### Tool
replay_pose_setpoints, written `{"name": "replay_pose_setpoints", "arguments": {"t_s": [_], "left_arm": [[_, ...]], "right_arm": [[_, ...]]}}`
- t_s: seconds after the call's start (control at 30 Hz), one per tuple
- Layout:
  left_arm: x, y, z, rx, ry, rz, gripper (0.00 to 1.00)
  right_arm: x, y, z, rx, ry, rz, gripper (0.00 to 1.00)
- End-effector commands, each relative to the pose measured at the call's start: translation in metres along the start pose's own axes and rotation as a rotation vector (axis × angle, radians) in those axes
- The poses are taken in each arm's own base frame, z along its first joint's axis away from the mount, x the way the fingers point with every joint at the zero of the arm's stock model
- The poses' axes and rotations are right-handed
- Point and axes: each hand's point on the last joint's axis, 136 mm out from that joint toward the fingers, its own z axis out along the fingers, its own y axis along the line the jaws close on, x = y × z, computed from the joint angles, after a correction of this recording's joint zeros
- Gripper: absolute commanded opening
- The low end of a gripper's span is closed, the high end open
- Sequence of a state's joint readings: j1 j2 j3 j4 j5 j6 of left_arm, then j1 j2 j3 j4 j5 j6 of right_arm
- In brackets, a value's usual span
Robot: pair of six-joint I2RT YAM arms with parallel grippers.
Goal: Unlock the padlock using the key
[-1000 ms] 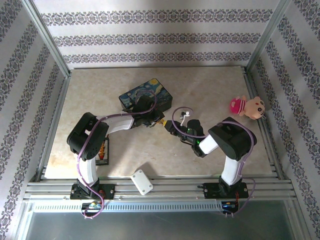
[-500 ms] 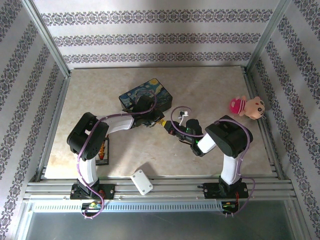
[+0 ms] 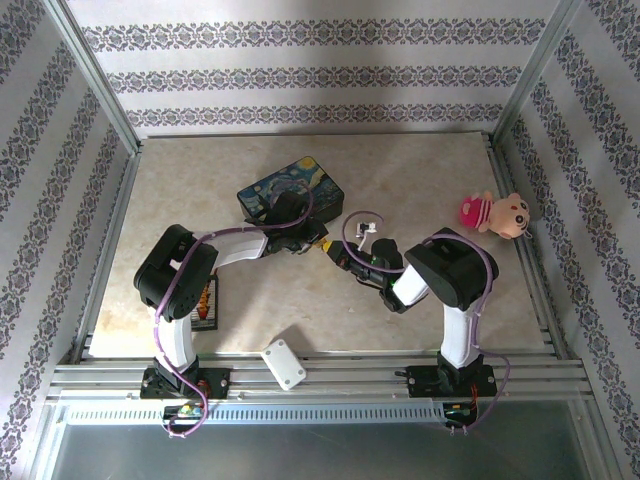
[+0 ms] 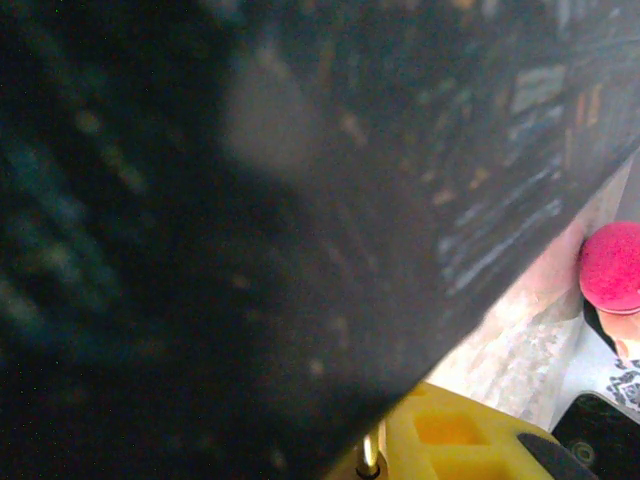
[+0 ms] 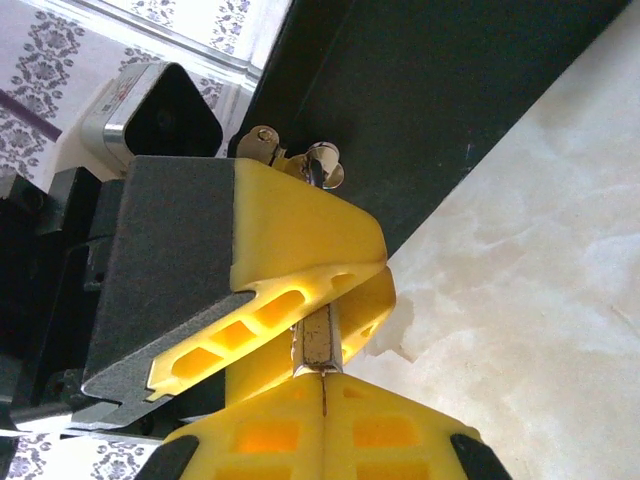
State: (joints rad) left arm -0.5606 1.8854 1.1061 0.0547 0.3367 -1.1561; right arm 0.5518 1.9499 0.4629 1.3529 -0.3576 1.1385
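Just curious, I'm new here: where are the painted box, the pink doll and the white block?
painted box [image 3: 300,183]: overhead view, middle of its starry lid.
pink doll [image 3: 495,213]: overhead view, its middle.
white block [image 3: 283,364]: overhead view, its top face.

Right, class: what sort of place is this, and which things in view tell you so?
Probably a robot test cell: left arm and right arm bolted to a metal rail, patterned backdrop walls, and props like a painted box and plush doll.
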Motion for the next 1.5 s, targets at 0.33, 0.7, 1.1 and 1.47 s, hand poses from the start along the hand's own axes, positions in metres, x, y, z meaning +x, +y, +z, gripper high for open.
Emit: {"name": "replay_pose_setpoints", "arguments": {"t_s": [0.33,0.7,1.1,1.47], "left_arm": [[0.043,-0.009,0.002,0.063,0.179,-0.035,0.00],[0.043,-0.010,0.003,0.073,0.177,-0.037,0.00],[0.043,-0.012,0.002,0.097,0.171,-0.043,0.00],[0.041,-0.016,-0.002,0.113,0.162,-0.052,0.19]], "right_arm": [[-0.003,-0.024,0.010,0.034,-0.026,0.478,0.00],[-0.012,-0.022,0.011,0.017,-0.066,0.739,0.00],[-0.017,-0.010,0.026,-0.028,-0.042,0.971,0.00],[-0.019,-0.009,0.022,-0.033,-0.071,1.022,0.00]]}}
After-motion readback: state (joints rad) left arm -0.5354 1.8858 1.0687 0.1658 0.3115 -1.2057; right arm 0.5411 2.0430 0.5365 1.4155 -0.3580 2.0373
